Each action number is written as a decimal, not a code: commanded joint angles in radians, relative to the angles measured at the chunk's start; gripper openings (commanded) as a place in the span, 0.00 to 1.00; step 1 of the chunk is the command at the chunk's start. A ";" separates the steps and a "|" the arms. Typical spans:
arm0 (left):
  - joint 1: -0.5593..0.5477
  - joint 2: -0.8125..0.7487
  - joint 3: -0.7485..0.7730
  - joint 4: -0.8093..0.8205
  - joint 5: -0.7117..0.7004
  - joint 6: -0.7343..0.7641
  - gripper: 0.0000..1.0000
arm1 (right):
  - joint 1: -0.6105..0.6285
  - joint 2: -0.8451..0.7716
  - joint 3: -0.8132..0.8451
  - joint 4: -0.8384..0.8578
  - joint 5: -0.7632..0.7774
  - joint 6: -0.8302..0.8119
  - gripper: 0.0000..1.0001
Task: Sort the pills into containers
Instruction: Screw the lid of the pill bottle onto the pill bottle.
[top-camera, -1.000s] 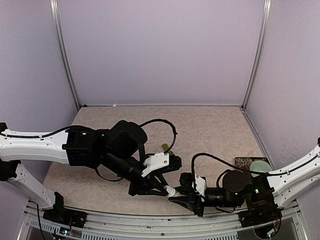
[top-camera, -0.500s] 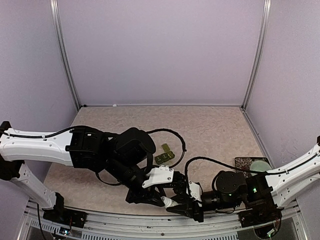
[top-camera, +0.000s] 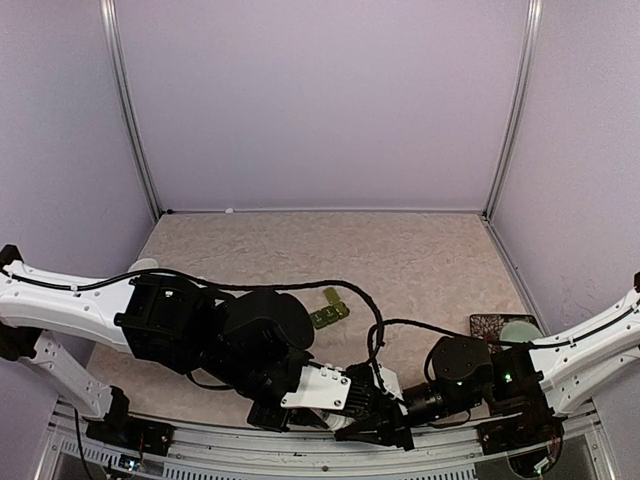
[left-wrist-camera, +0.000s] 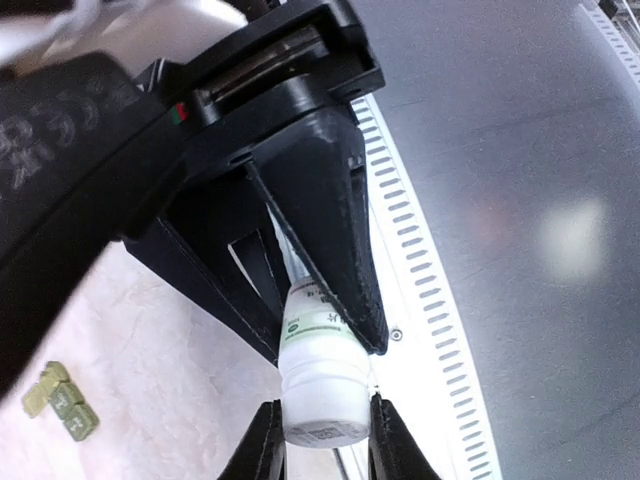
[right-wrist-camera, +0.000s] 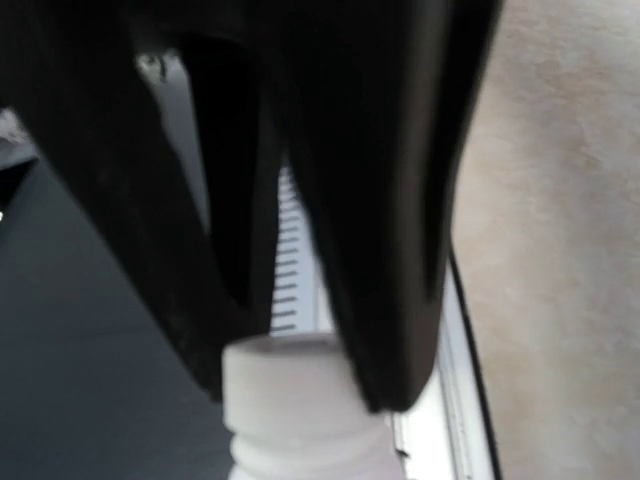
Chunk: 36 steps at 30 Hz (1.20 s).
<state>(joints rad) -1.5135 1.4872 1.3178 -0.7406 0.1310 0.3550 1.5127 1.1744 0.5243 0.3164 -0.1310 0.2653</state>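
Left wrist view tells it best: the left claw (left-wrist-camera: 322, 450) is pinching one end of a small white bottle (left-wrist-camera: 318, 385), with a finger pressed against each side. The right claw (left-wrist-camera: 322, 340) comes in from the opposite direction and is clamped on the other end of the same bottle, so both arms have hold of it at once. The bottle has a printed label, too small to read.

All this is happening right at the near edge of the table (left-wrist-camera: 160, 380), with the bottle hanging over the slotted metal rail (left-wrist-camera: 420, 300) that runs along that edge.

The dark green pill box (left-wrist-camera: 62, 400) is lying flat on the table, well apart from both claws, further out toward the middle. From the top camera it looks like some lids are flipped up, but I can't tell for sure, or whether anything's inside.

Off to the far right there's a pale green bowl (top-camera: 522, 330) near the right arm.
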 joint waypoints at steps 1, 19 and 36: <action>-0.060 -0.034 -0.012 0.108 -0.015 0.063 0.09 | -0.073 -0.041 -0.001 0.234 -0.005 0.110 0.17; -0.066 -0.145 -0.103 0.186 -0.184 0.024 0.99 | -0.085 -0.034 -0.010 0.229 -0.005 0.111 0.17; 0.046 -0.236 -0.187 0.295 -0.079 -0.177 0.99 | -0.085 -0.064 -0.016 0.249 0.102 0.031 0.16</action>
<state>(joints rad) -1.4651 1.2335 1.1130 -0.4538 -0.0021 0.2028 1.4353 1.1152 0.4957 0.5503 -0.0566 0.3237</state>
